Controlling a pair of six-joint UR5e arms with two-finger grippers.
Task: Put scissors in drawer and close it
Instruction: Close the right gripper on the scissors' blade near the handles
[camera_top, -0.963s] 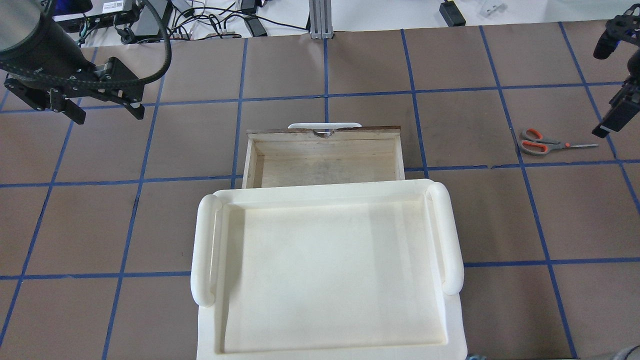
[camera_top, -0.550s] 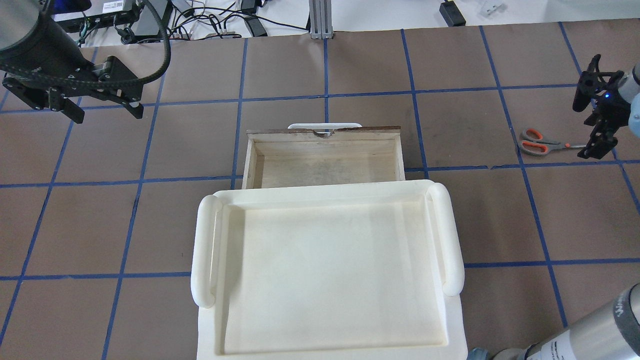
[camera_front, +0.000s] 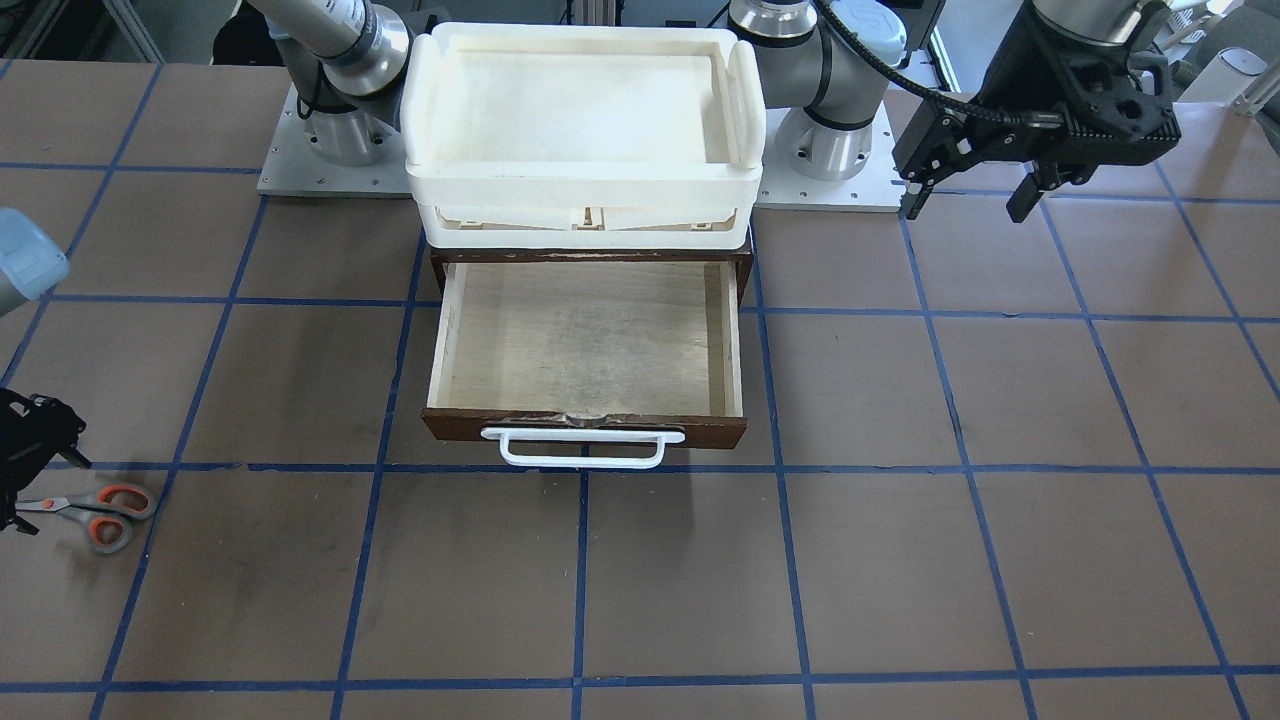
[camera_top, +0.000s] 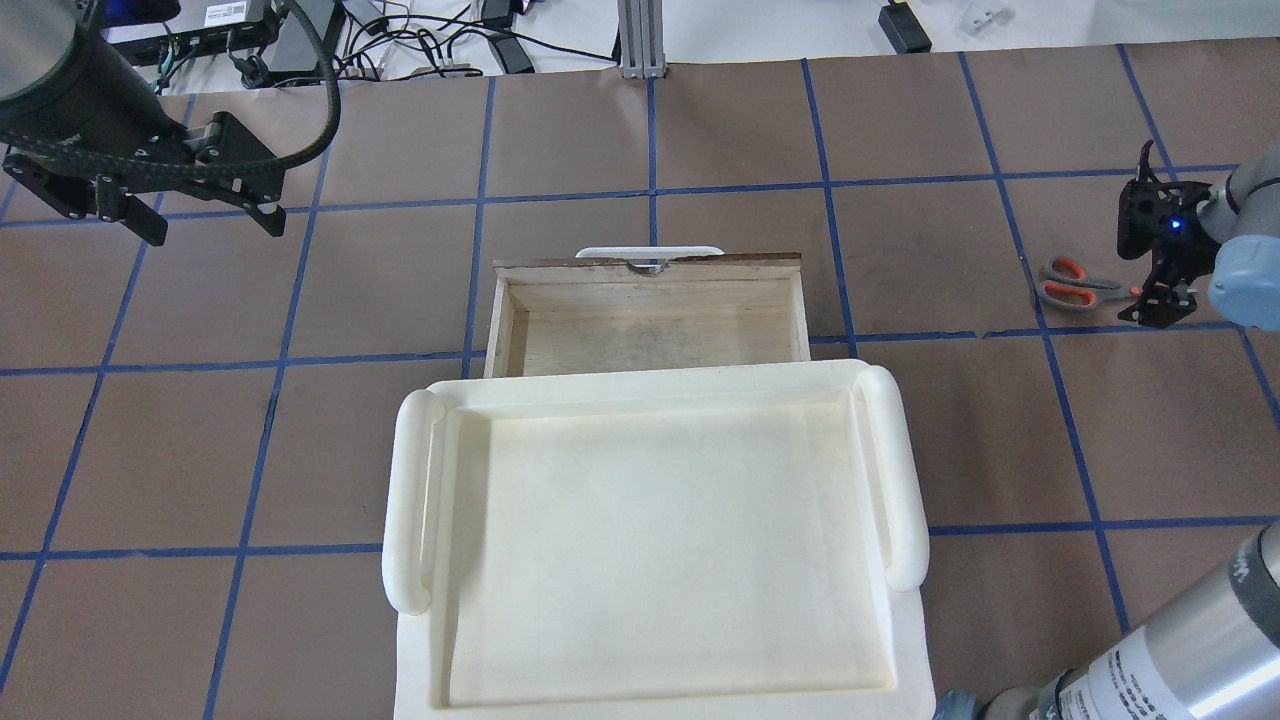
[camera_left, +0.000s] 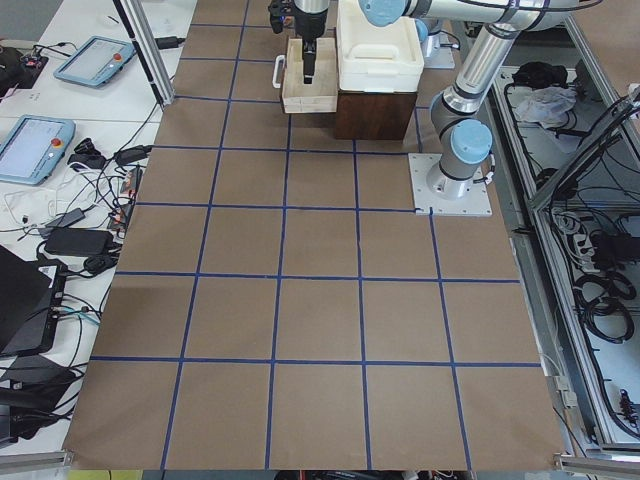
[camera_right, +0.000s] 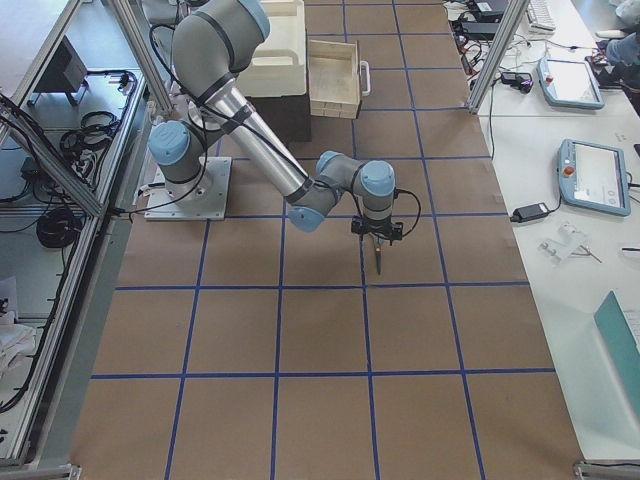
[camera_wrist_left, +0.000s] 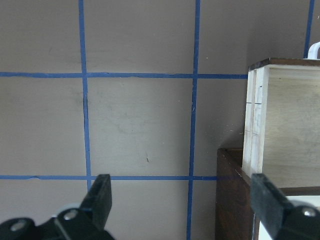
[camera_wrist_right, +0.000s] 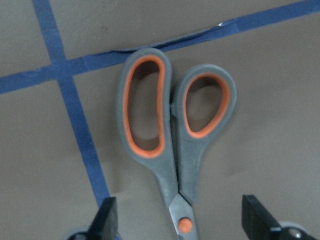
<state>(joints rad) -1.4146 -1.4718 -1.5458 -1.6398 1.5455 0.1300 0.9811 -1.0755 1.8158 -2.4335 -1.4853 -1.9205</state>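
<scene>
Right tool (camera_wrist_right: 181, 218): released, fingers wide apart, straddling the scissors (camera_wrist_right: 170, 160) near the pivot.
Left tool (camera_wrist_left: 182, 194): released, fingers spread, above the worktop (camera_front: 900, 560) beside the drawer (camera_front: 590, 340).
Scissors: flat, blades shut, loops toward the drawer, well apart from it.
Worktop: brown, gridded with blue tape; white benches with cables alongside.
Drawer: pulled out, plywood floor showing.
Tray (camera_front: 580, 100): cream, on top above the drawer.
</scene>
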